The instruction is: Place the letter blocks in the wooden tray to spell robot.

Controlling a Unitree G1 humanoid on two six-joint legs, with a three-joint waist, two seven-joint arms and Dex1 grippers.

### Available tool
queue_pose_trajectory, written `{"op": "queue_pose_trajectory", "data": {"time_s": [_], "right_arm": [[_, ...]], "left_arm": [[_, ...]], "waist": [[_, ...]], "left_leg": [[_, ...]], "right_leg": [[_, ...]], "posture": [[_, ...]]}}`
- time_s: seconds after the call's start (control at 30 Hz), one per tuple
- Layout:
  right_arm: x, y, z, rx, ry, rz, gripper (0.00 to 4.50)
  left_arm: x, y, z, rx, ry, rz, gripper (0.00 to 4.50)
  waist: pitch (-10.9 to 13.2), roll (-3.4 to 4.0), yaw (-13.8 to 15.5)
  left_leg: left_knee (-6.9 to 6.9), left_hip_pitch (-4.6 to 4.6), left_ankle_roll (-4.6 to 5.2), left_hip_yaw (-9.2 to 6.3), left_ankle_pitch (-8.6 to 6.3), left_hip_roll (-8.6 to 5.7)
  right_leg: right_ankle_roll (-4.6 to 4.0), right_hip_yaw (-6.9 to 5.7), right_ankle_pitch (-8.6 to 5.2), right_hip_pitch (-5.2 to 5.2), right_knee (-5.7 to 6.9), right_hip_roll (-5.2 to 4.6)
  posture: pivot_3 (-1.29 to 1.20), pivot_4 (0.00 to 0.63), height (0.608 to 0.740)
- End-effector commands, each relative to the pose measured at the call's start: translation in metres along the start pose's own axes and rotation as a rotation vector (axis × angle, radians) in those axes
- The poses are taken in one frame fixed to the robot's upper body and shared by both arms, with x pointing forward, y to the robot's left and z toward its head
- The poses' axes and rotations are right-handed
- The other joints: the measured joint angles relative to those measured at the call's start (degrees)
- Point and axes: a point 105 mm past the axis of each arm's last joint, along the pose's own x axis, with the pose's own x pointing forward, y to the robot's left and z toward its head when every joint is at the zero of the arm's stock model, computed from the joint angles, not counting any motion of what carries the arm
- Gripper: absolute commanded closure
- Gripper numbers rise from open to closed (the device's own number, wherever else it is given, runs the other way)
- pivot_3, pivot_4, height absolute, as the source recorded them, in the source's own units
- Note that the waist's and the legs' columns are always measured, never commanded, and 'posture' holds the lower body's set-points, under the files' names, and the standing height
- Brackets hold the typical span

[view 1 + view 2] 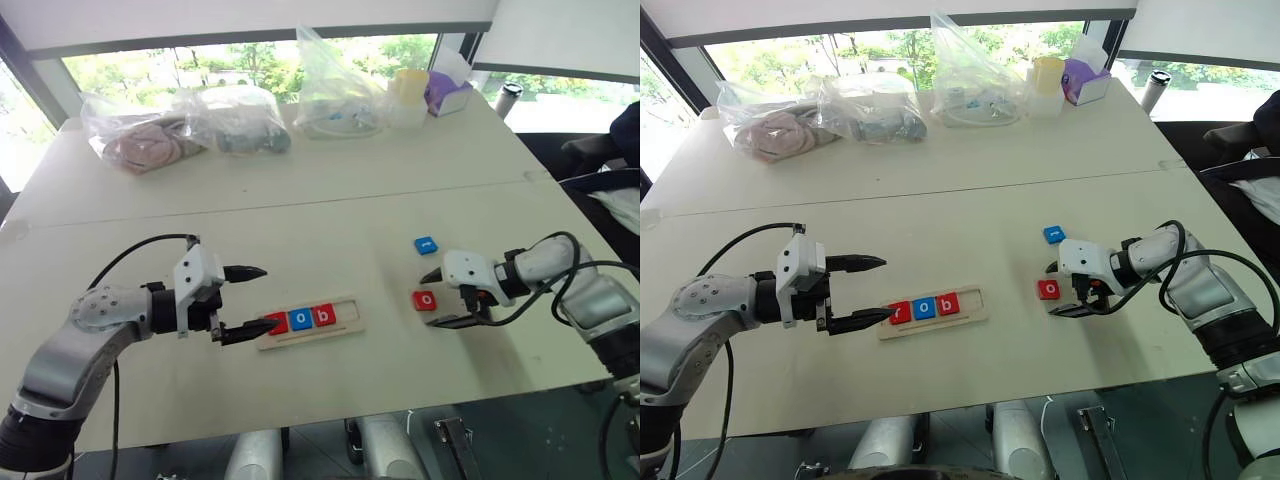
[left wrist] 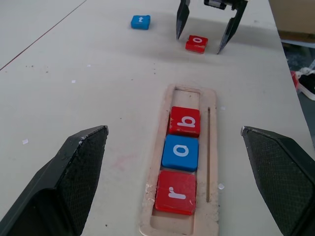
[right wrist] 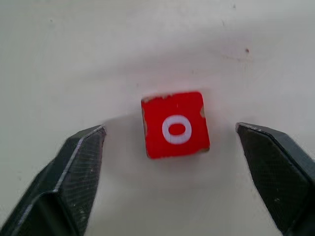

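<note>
Tray (image 1: 345,322) on desk (image 1: 300,210) holding red r (image 2: 176,192), blue o (image 2: 180,152), red b (image 2: 185,121), left gripper (image 1: 243,302) spread wide at tray's r end, right gripper (image 1: 447,298) parted around loose red o (image 1: 425,299) right of tray, not touching, blue t (image 1: 426,244) beyond, bags (image 1: 190,130) farthest

head pair: high behind the wooden tray (image 1: 310,322), facing forward and down over the table (image 1: 330,190) (both share the same scene) | left wrist: low, close, looking along the tray toward the red o block (image 2: 196,44) | right wrist: very near above that same block
</note>
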Motion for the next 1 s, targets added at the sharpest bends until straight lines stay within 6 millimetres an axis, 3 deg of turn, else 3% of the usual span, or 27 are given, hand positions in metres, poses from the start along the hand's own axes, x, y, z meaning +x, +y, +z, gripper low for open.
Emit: {"op": "queue_pose_trajectory", "data": {"time_s": [0.03, 0.1, 0.13, 0.27, 0.47, 0.6, 0.83, 1.0], "right_arm": [[0.0, -0.002, 0.003, -0.022, 0.0, -0.016, 2.32], [0.0, -0.002, 0.002, -0.02, 0.006, -0.017, 3.27], [0.0, -0.002, 0.002, -0.022, 0.009, -0.017, 3.35], [-0.001, -0.006, 0.013, -0.038, -0.016, -0.032, 3.35], [0.001, -0.005, 0.064, -0.169, -0.087, 0.01, 3.35], [0.016, -0.004, 0.085, -0.204, -0.107, 0.048, 3.35], [0.041, -0.002, 0.098, -0.239, -0.111, 0.093, 3.35], [0.049, 0.003, 0.102, -0.246, -0.122, 0.123, 3.35]], "left_arm": [[-0.003, 0.0, 0.012, 0.047, -0.014, 0.012, 0.0], [-0.003, 0.0, 0.012, 0.046, -0.014, 0.014, 0.0], [-0.003, -0.001, 0.012, 0.045, -0.015, 0.015, 0.0], [-0.003, -0.001, 0.012, 0.042, -0.016, 0.019, 0.0], [-0.002, -0.002, 0.012, 0.039, -0.018, 0.018, 0.0], [0.0, -0.002, 0.013, 0.041, -0.022, 0.015, 0.0], [-0.002, -0.001, 0.013, 0.04, -0.022, 0.03, 0.0], [-0.004, -0.002, 0.012, 0.034, -0.021, 0.043, 0.0]], "waist": [[0.0, 0.0, 0.0], [0.0, -0.01, 0.0], [0.0, -0.01, 0.0], [0.0, -0.01, 0.0], [0.0, 0.01, 0.0], [0.0, 0.0, 0.1], [0.0, 0.0, 0.3], [0.0, 0.0, 0.2]], "left_leg": [[0.02, 0.0, 0.0, 0.0, 0.0, 0.0], [0.05, 0.01, 0.0, 0.0, 0.0, 0.0], [0.05, 0.03, 0.0, 0.0, 0.0, 0.0], [0.06, 0.05, 0.0, 0.0, 0.0, 0.0], [0.04, 0.06, 0.0, -0.01, 0.0, 0.0], [0.04, 0.05, 0.0, -0.05, 0.0, 0.0], [0.05, 0.02, -0.01, -0.05, 0.01, -0.03], [0.04, 0.02, -0.01, -0.07, 0.01, -0.03]], "right_leg": [[0.0, 0.0, 0.0, 0.01, 0.0, 0.0], [0.0, 0.0, 0.0, 0.04, 0.0, 0.0], [0.0, 0.0, 0.0, 0.06, 0.0, 0.0], [0.0, 0.01, 0.0, 0.08, 0.01, 0.0], [-0.01, 0.01, 0.01, 0.03, 0.13, 0.0], [-0.01, -0.02, 0.01, 0.03, 0.13, 0.0], [-0.02, -0.01, 0.02, 0.04, 0.11, -0.03], [-0.02, -0.02, 0.02, 0.03, 0.13, -0.02]], "posture": [[0.0, 0.15, 0.74], [0.0, 0.15, 0.74], [0.0, 0.15, 0.74], [0.0, 0.15, 0.74], [0.0, 0.15, 0.74], [0.0, 0.15, 0.74], [0.0, 0.15, 0.74], [0.0, 0.15, 0.74]]}}
